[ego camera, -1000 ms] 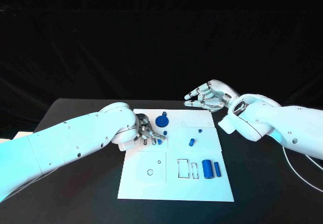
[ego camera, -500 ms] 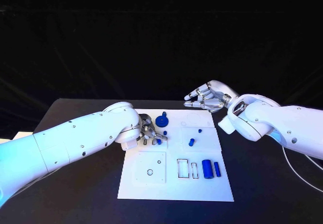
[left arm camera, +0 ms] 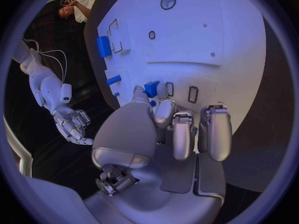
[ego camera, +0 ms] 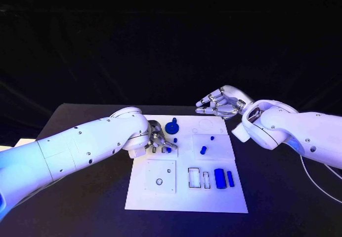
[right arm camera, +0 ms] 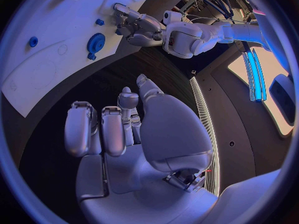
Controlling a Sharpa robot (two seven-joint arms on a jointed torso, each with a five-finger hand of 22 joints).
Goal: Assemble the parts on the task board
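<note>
Black table point(ego camera: 85, 118) under white plate, matte, dark surface on all sides. Black curtain backdrop point(ego camera: 171, 49) hangs behind table's far edge.

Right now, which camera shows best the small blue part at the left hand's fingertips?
The left wrist view: the small blue part sits at the left hand fingertips, over the task board. Head view shows it mostly hidden by fingers; right wrist view, too small.

A robotics lab or test bench: a black table point(ego camera: 85, 197) before a black backdrop point(ego camera: 171, 49) bears a white task board point(ego camera: 187, 197) with cut-out slots, between two white arms point(ego camera: 78, 148) with silver hands point(ego camera: 221, 103).
</note>
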